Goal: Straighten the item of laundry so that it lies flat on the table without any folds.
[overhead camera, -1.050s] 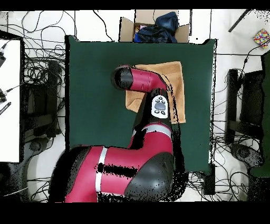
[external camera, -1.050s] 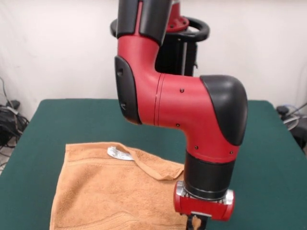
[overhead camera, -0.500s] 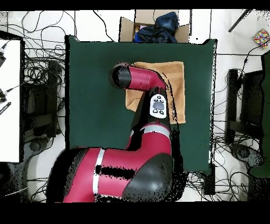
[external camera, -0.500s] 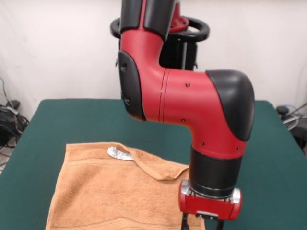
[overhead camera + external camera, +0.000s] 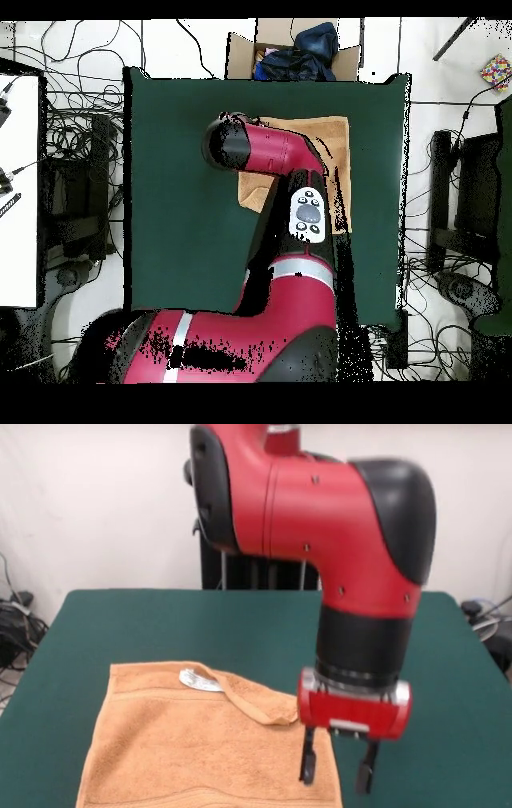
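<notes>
1. Towel (image 5: pixel 184 748) lies on the green table (image 5: pixel 120 624), toward the front view's lower left; its near edge is cut off by the picture's bottom. Bare felt stretches wide behind it and to both sides.
2. Red arm (image 5: pixel 275 160) hides much of the cloth from overhead; only a strip along its side shows.
3. Gripper (image 5: pixel 337 770) hangs over the towel's right edge, fingers spread apart, grasping nothing.
4. One corner (image 5: pixel 268 708) is folded over, beside the white label (image 5: pixel 198 680).
</notes>
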You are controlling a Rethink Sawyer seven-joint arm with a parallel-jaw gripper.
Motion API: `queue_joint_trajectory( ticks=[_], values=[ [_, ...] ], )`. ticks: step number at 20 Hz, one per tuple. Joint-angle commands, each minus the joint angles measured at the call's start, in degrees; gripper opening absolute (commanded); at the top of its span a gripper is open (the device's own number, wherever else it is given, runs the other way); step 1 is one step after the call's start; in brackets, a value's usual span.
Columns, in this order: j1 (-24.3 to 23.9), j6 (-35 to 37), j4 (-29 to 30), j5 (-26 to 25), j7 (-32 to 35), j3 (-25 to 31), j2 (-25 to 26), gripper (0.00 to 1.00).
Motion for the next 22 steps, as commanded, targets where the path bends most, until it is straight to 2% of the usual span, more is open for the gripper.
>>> queue_joint_trajectory(
  ticks=[1,5,9,22],
  values=[
    [-2.90,4.71,12.51,-2.50,1.75,3.75,-8.50,1.00],
    [-4.52,6.05,15.83,-4.74,-1.75,3.54,-11.68,1.00],
    [-5.81,4.92,19.21,-6.22,-0.62,3.55,-13.50,1.00],
    [-8.84,5.00,22.72,-10.61,-0.84,5.56,-14.43,1.00]
  ],
)
